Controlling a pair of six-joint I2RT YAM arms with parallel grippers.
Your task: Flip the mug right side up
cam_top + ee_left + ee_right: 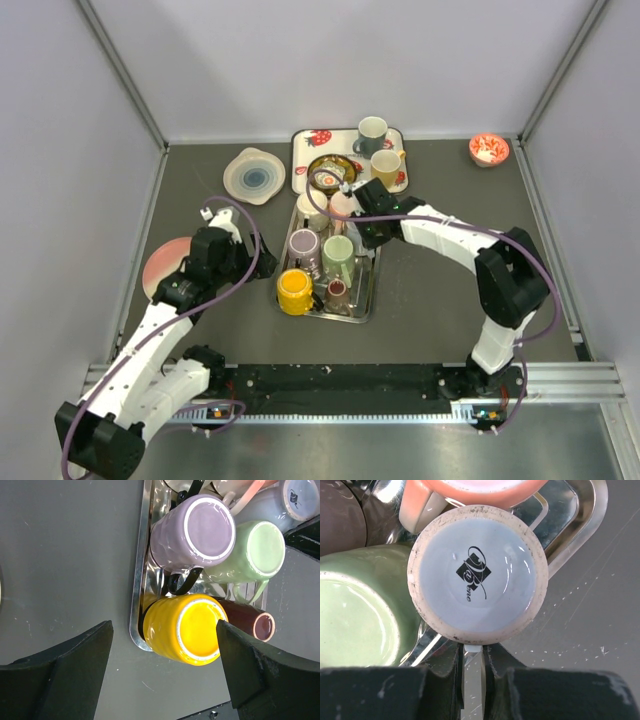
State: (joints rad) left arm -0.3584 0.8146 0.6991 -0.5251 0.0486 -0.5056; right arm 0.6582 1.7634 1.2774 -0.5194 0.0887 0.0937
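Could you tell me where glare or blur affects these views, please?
Top external: evenly lit, sharp, soft shadows. Left wrist: glare streaks on the purple mug and metal tray; the left hand's fingers slightly soft. Right wrist: white mug base sharp, with small highlights.

In the top view the right hand (360,230) is covering nearly all of the white mug (477,575). The left arm (210,255) is hiding part of the plate (160,265). The right wrist view's top edge is cutting off the pink mug (475,490).
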